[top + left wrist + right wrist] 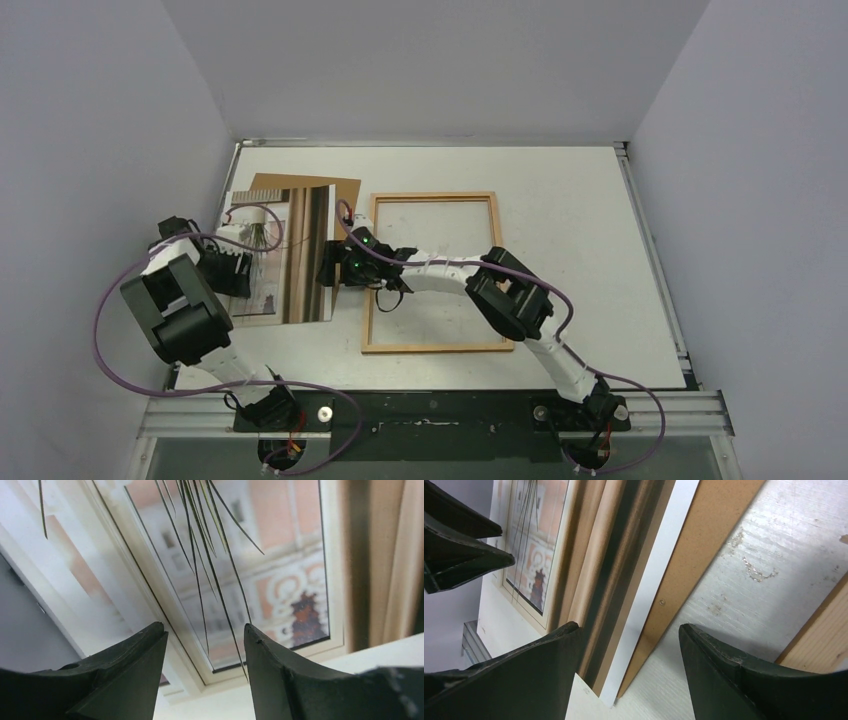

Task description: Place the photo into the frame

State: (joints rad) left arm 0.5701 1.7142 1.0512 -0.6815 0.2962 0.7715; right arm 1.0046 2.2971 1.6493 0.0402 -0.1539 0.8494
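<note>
**Photo not in the frame yet, both grippers open**

Both sets of jaws are spread and neither is pinching anything. Your left gripper (204, 627) hangs over the photo (290, 255), and the printed plant stems show straight ahead between its jaws. Your right gripper (629, 626) straddles the photo's edge nearest the frame (824, 645). Between its jaws run the dark stripe, the white margin and the brown backing sheet (704, 545) underneath, and the frame's wooden border sits just outside its right jaw. The frame lies flat on the table (580, 250) with its opening bare. The photo lies beside it, face up, overlapping the backing sheet. By my read, none of the placing is done: you need a grip, a lift and a carry across into that opening.
</note>
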